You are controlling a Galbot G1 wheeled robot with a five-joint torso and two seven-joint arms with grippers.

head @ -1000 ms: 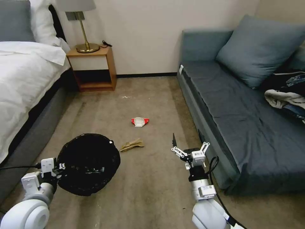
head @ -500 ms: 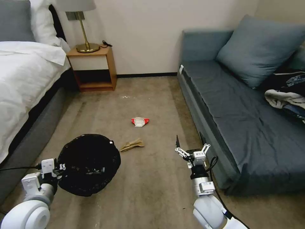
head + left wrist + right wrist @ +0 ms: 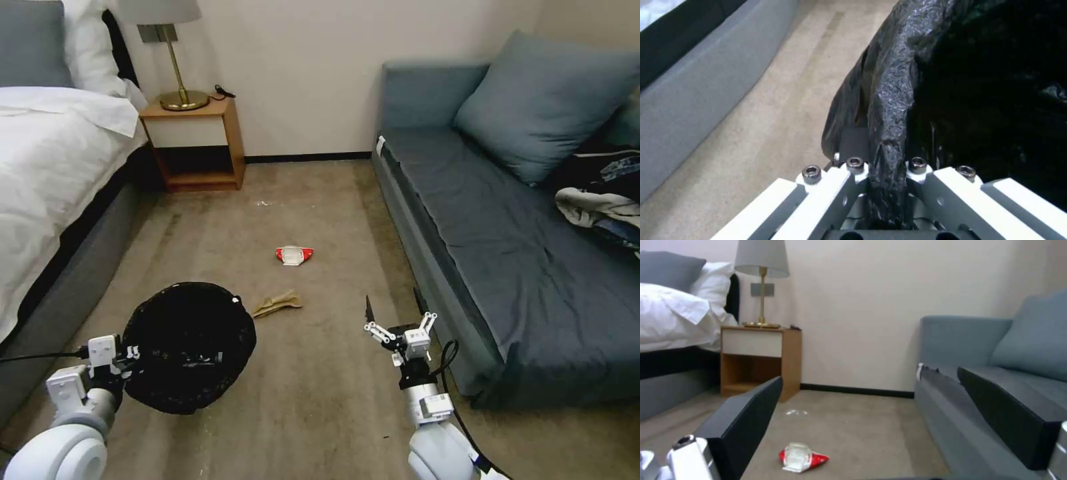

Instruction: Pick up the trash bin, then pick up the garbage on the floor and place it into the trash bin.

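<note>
Carpet runs between bed (image 3: 47, 167) and sofa (image 3: 507, 253). From the head view, the left gripper (image 3: 123, 351) holds the trash bin (image 3: 190, 347) aloft by its rim; 2 light scraps lie ahead: crumpled tan paper (image 3: 277, 304) just beside the bin, red-and-white packet (image 3: 293, 255) farther on. Both look soft and should pinch easily at a fold.

Left wrist view: the left gripper (image 3: 887, 173) clamps the crinkled black bag (image 3: 893, 100), which looks thin and slippery.

Right wrist view: the right gripper (image 3: 889, 426), jaws wide and empty, faces the packet (image 3: 802, 457).

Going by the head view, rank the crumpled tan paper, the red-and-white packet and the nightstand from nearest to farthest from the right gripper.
1. Crumpled tan paper: on the carpet, to the right gripper's left, beside the bin.
2. Red-and-white packet: mid-floor, farther ahead.
3. Nightstand: against the far wall by the bed.
</note>
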